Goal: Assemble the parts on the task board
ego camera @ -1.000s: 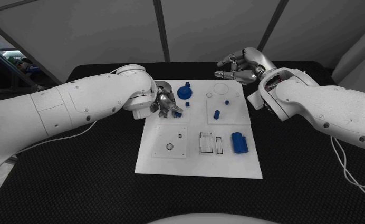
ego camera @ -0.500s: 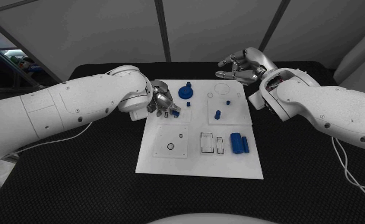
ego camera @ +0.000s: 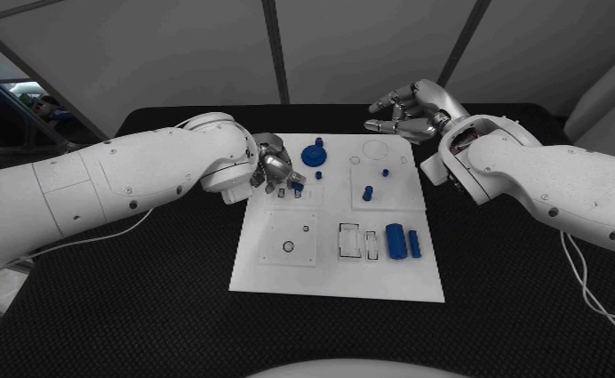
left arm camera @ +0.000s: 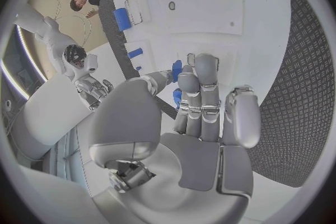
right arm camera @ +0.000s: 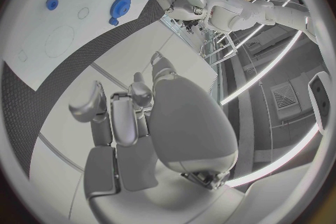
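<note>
My left hand [ego camera: 275, 170] hangs over the task board's [ego camera: 336, 282] left far corner, fingers [left arm camera: 198, 89] clamped on a small blue part [left arm camera: 176, 69], I judge for seating there. My right hand [ego camera: 408, 113] waits beyond the board's far edge, fingers loosely apart, empty.

The near half of the task board [ego camera: 336, 280] lies open to approach from the front, with bare desk [ego camera: 128, 307] on both sides. The left hand [ego camera: 275, 169] hangs over the board's far-left corner, blocking that side beside the blue gear [ego camera: 313, 156]. The right hand [ego camera: 411, 111] hovers beyond the far edge. Small upright blue pegs [ego camera: 368, 192] stud the far-right panel; two blue cylinders [ego camera: 401, 241] lie at the right edge.
</note>
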{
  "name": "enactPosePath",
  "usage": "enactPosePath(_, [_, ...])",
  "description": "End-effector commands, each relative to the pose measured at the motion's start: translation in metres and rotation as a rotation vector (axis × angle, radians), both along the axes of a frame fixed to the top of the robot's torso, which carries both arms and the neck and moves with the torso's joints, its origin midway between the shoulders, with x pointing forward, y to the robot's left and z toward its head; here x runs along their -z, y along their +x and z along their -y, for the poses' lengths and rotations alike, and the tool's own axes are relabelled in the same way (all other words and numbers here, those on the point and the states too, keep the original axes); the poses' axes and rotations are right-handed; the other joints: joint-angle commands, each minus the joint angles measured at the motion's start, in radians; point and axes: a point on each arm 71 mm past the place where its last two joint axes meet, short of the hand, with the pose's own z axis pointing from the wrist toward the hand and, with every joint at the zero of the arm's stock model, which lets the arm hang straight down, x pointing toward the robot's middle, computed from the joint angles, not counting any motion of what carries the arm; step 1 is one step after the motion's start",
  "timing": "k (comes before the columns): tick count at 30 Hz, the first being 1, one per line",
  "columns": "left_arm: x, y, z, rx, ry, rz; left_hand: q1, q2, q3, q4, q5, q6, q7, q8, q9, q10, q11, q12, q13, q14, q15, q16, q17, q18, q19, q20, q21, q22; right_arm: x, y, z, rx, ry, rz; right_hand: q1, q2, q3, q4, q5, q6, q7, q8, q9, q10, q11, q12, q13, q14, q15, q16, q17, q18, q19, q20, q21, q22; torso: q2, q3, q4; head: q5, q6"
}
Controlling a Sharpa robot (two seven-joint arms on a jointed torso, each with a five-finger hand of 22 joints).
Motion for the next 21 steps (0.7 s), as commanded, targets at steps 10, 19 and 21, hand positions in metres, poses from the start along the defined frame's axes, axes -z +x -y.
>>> enactPosePath(10, [0.01,-0.003,0.002,0.018,0.065,0.059,-0.026,-0.009,0.203,-0.197,0.051,0.011,-0.005,0.012,0.007,0.021,-0.01,-0.018,-0.023,0.001,-0.008,-0.006,0.003,0.0,0.013,-0.001,0.012,0.013,-0.001,0.0,0.0,-0.009,-0.004,0.004,-0.009,0.002,0.002,-0.002,0.003,-0.005,-0.002,0.006,-0.001,-0.003,0.0,-0.005,-0.002,0.033,-0.008,-0.004,-0.001,0.019,-0.01,-0.001,-0.007,-0.001,0.0,-0.0012,0.0002,0.001,-0.006])
enactPosePath(19, [0.014,-0.004,0.002,0.024,0.091,0.074,-0.031,-0.011,0.205,-0.2,0.063,0.014,-0.006,0.015,0.009,0.025,-0.012,-0.02,-0.026,0.001,-0.009,-0.006,0.004,-0.001,0.015,-0.002,0.014,0.017,-0.001,0.0,0.0,-0.01,-0.004,0.003,-0.009,0.002,0.002,-0.002,0.003,-0.005,-0.002,0.006,-0.001,-0.003,0.0,-0.005,-0.002,0.033,-0.008,-0.004,-0.001,0.019,-0.01,-0.001,-0.007,-0.001,0.001,-0.001,-0.0009,0.002,-0.007])
enactPosePath(21, [0.015,-0.005,0.003,0.024,0.093,0.078,-0.032,-0.011,0.205,-0.2,0.066,0.015,-0.007,0.015,0.009,0.026,-0.012,-0.02,-0.027,0.001,-0.009,-0.006,0.005,-0.001,0.015,-0.002,0.014,0.017,-0.001,0.0,0.0,-0.01,-0.004,0.003,-0.009,0.002,0.002,-0.002,0.003,-0.005,-0.002,0.006,-0.001,-0.003,0.0,-0.005,-0.002,0.033,-0.008,-0.004,-0.001,0.019,-0.01,-0.001,-0.007,-0.001,0.001,-0.0009,-0.0009,0.002,-0.007])
